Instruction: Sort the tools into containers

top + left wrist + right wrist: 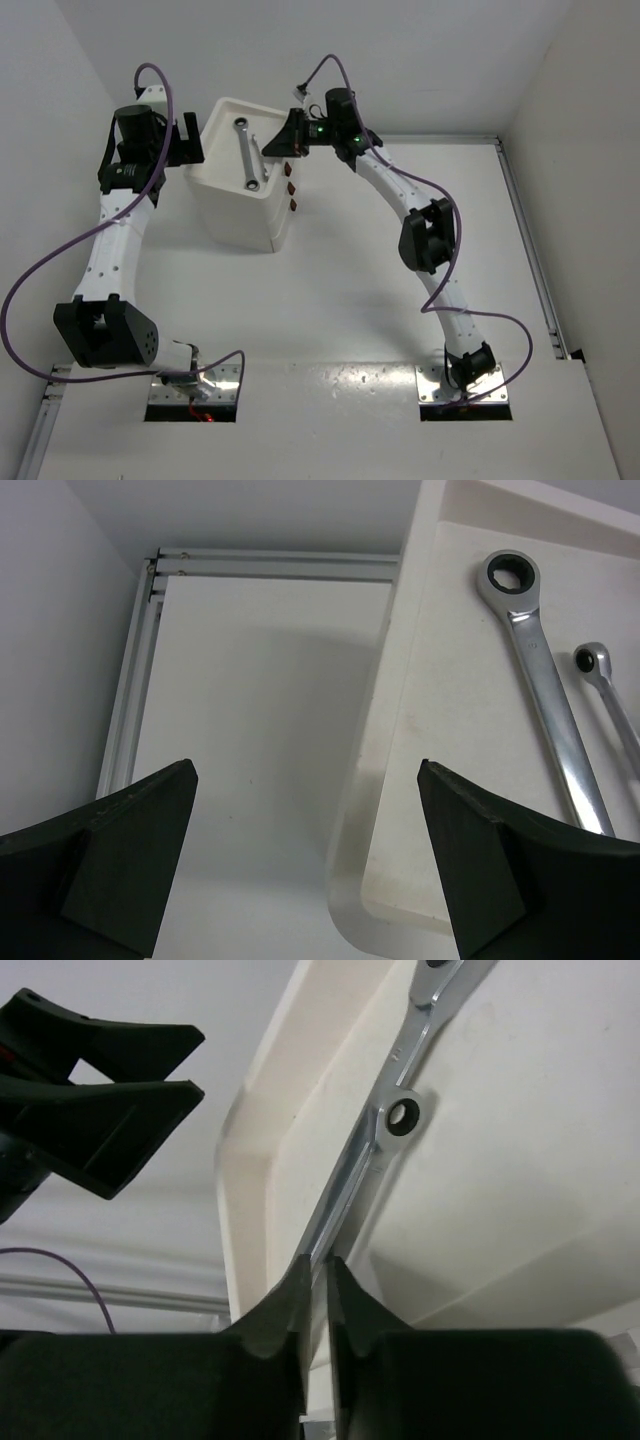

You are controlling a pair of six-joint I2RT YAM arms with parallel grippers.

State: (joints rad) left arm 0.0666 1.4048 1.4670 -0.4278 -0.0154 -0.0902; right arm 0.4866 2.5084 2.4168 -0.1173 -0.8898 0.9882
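The white cabinet (235, 205) stands at the back left, and its shallow top tray (450, 780) holds two silver wrenches. The large wrench (247, 155) lies lengthwise in the tray and also shows in the left wrist view (545, 700). A smaller, thinner wrench (612, 700) lies beside it. My right gripper (277, 143) is at the tray's right rim. In the right wrist view it (320, 1263) is shut on the small wrench's (350, 1180) shaft. My left gripper (190, 140) is open and empty, and in the left wrist view it (305, 770) straddles the tray's left rim. No pliers or screwdriver are in view.
Three closed drawers with red-brown handles (291, 187) face right on the cabinet front. White walls enclose the table on the left, back and right. A metal rail (130, 690) runs along the table's left edge. The left gripper (100, 1080) shows across the tray in the right wrist view.
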